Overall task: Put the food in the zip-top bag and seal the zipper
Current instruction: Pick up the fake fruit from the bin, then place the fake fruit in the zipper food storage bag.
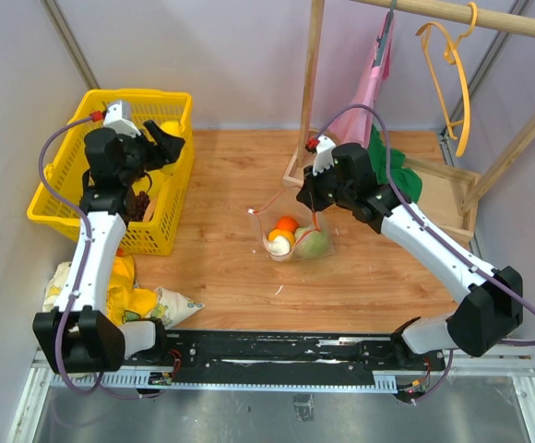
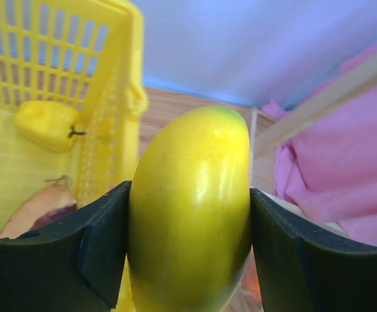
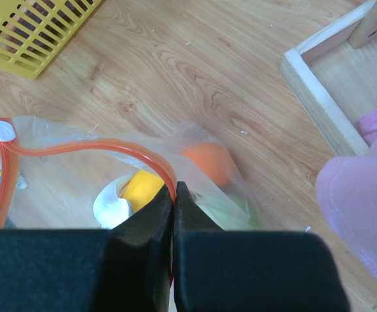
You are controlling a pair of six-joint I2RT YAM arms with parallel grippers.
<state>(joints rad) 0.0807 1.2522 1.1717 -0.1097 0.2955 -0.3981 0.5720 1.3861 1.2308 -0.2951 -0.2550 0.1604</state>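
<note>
Currently, zip-top bag (image 3: pixel 58 195) holds orange, yellow, green food (image 1: pixel 288 224).

One camera looks down from behind the arms; both wrist cameras peer closely past their jaws. All share the yellow basket (image 1: pixel 177 175).

Right gripper (image 3: pixel 174 197): clamped zipper (image 3: pixel 84 147) of zip-top bag (image 3: pixel 45 188).
Orange fruit (image 3: pixel 207 162): inside bag.
Yellow basket (image 3: pixel 32 32): left of bag.
</note>
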